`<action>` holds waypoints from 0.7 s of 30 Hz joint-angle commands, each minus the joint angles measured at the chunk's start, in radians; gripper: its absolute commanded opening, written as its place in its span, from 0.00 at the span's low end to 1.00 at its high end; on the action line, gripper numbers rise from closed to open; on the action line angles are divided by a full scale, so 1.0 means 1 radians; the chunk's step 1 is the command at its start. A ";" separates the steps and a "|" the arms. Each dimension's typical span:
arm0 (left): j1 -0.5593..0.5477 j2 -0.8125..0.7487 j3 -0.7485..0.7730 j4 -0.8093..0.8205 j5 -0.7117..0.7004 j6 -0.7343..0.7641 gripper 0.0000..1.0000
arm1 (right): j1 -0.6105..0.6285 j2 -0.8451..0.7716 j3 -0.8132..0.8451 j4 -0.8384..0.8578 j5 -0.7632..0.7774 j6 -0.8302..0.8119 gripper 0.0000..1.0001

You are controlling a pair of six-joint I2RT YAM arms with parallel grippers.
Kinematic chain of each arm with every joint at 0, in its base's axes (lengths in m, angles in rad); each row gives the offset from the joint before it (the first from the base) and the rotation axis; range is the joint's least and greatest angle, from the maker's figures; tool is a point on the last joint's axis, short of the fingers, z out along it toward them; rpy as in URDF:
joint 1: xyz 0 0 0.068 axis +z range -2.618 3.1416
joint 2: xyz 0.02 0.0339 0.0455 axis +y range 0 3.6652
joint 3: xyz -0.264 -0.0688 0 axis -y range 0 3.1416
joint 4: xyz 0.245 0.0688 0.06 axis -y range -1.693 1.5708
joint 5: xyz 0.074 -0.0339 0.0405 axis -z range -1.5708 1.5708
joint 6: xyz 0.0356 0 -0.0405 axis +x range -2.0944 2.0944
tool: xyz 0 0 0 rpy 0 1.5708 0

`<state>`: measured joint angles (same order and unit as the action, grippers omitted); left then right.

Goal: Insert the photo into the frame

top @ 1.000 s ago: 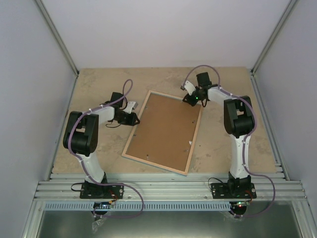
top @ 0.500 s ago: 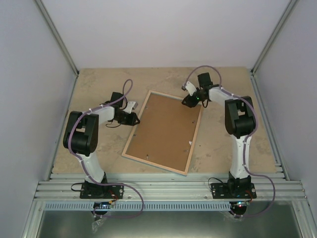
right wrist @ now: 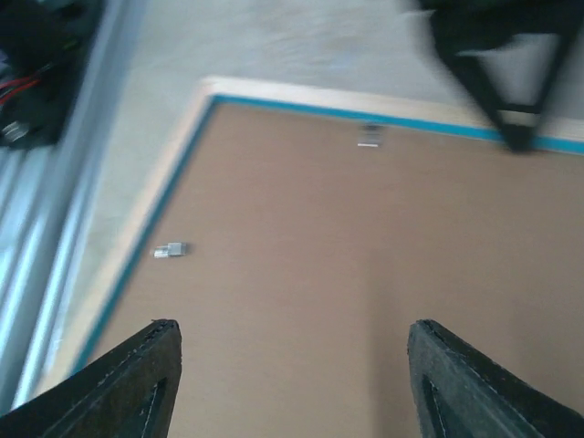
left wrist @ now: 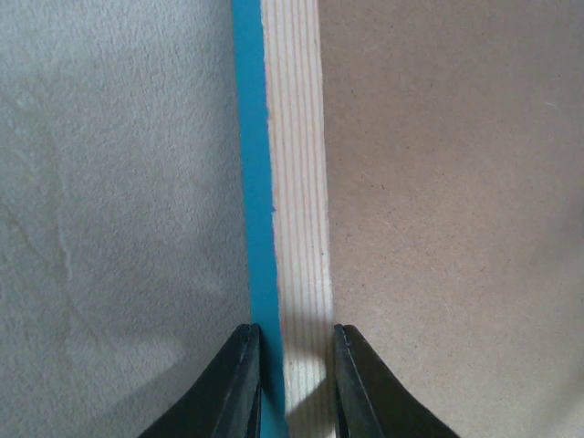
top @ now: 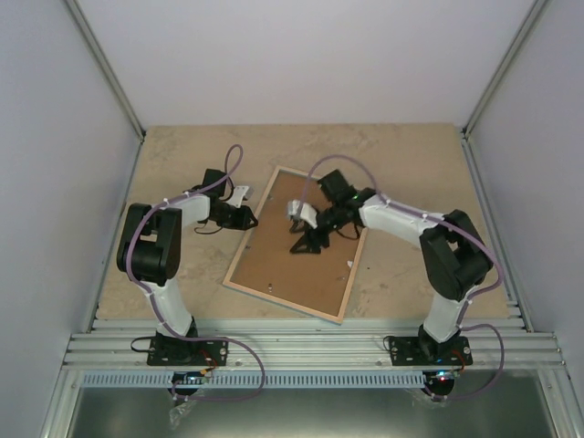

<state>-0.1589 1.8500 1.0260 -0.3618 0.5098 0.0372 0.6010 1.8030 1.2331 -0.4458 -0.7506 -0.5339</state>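
One beige tabletop (top: 411, 155), white walls (top: 301, 55), left jaws clamping frame (left wrist: 297, 182) edge, right jaws spread wide

top: overhead, far | left wrist: close, frame (left wrist: 297, 182) edge | right wrist: frame back

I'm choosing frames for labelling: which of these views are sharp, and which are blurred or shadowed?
Right wrist: motion-blurred throughout, the left gripper smeared at top right, the metal clips soft. Left wrist: sharp, wood grain of the frame crisp, faint shadow at the bottom edge. Top external: evenly lit, no glare on the table.
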 commanded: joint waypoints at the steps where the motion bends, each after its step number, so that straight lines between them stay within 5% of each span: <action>1: 0.007 0.084 -0.040 -0.057 -0.040 0.007 0.00 | 0.143 0.007 -0.028 -0.077 -0.083 -0.158 0.71; 11: 0.007 0.083 -0.040 -0.058 -0.040 0.009 0.00 | 0.395 0.122 0.024 -0.107 -0.013 -0.222 0.72; 21: 0.010 0.080 -0.043 -0.057 -0.038 0.009 0.00 | 0.412 0.181 -0.035 -0.028 0.144 -0.181 0.72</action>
<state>-0.1577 1.8503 1.0260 -0.3618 0.5114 0.0372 1.0130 1.9743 1.2236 -0.5129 -0.6800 -0.7219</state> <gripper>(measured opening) 0.202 0.715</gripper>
